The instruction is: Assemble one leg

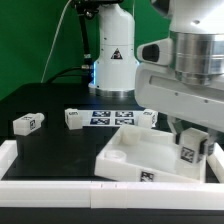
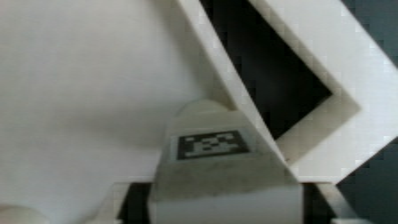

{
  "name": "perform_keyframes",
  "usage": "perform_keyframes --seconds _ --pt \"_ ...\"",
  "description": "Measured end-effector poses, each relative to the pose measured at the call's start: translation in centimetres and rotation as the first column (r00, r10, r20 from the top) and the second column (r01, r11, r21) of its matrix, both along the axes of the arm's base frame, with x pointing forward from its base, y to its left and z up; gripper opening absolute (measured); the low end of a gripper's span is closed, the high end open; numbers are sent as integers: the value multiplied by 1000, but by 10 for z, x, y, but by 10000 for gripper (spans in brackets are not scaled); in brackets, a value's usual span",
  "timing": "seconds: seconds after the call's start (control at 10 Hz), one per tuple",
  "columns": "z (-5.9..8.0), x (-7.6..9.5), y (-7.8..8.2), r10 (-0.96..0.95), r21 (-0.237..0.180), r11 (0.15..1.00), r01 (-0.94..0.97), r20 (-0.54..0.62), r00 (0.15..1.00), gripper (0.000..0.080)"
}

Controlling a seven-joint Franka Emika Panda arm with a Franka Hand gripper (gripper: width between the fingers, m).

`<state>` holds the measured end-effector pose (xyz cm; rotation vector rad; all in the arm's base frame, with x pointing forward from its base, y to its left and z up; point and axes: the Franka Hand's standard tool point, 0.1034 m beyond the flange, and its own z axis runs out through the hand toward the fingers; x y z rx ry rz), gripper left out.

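— Tray, large, white and square, sat at the exterior view's right?
— Yes. Over its right edge the gripper was clamped on the leg, a stubby white peg with a black-and-white tag.
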<state>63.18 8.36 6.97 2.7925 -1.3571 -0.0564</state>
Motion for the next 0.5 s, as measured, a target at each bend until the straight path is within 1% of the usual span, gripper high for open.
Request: perform_keyframes --seconds 0.1,0.2,0.3,0.4,0.5 --pt "0 -1 -3 -9 -11 1000 8 -4 1000 304" --pt "0 -1 -3 -3 -9 1000 3 -4 1000 304" --pt "-1 -1 -3 -4 -7 1000 4 -4 1000 379" --pt "-1 -1 -3 -4 -7 1000 4 -4 1000 574" --pt "-1 -1 -3 -4 -7 1000 4 -5 1000 574"
